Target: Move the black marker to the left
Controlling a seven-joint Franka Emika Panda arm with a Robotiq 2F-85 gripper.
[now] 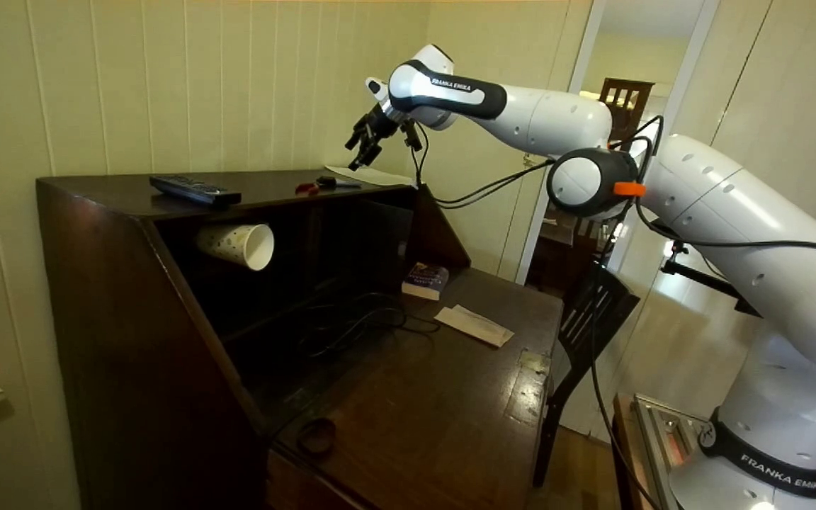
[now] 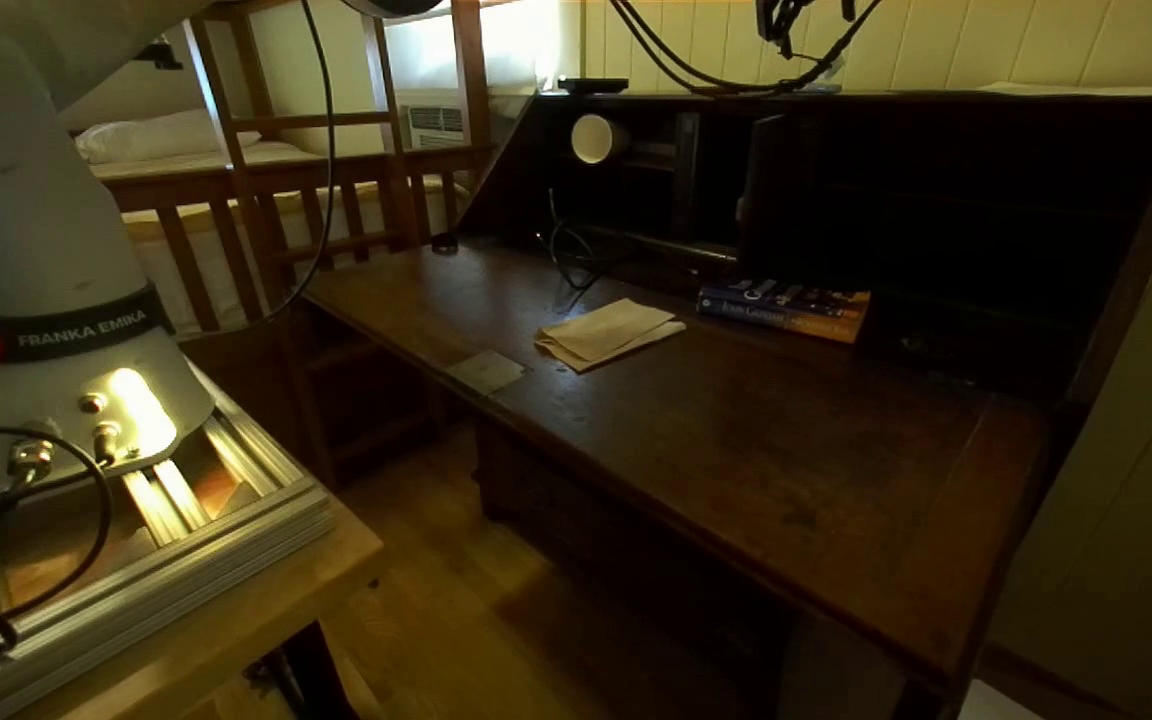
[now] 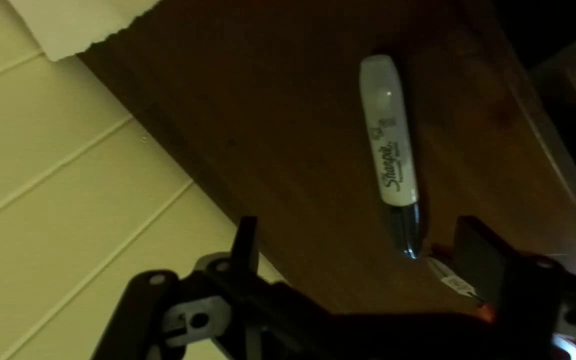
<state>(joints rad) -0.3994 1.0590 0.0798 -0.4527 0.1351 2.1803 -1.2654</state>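
The black marker (image 3: 390, 150), pale-barrelled with a dark cap, is laid flat on top of the desk (image 1: 422, 404), where it can presumably be pinched across the barrel without being stood up. The gripper (image 3: 355, 245) is poised above the desk's top, its jaws spread wide and nothing grasped; that spread seems meant for the barrel to be straddled once the wrist is lowered. In the wrist view the cap is framed between the jaws, nearer one of them, so a slight sideways correction may be needed. A small red item (image 1: 306, 188) is seen on the desk's top near the cap, and could be nudged by a lowered jaw. A paper sheet (image 3: 88, 25) is set at the desk's right end, as judged facing its front, and a remote control (image 1: 195, 190) toward its left end; the marker would probably be carried toward the latter. A cup (image 1: 238, 244) is tipped on its side in the desk's upper compartment, mouth outward, perhaps to fit there.
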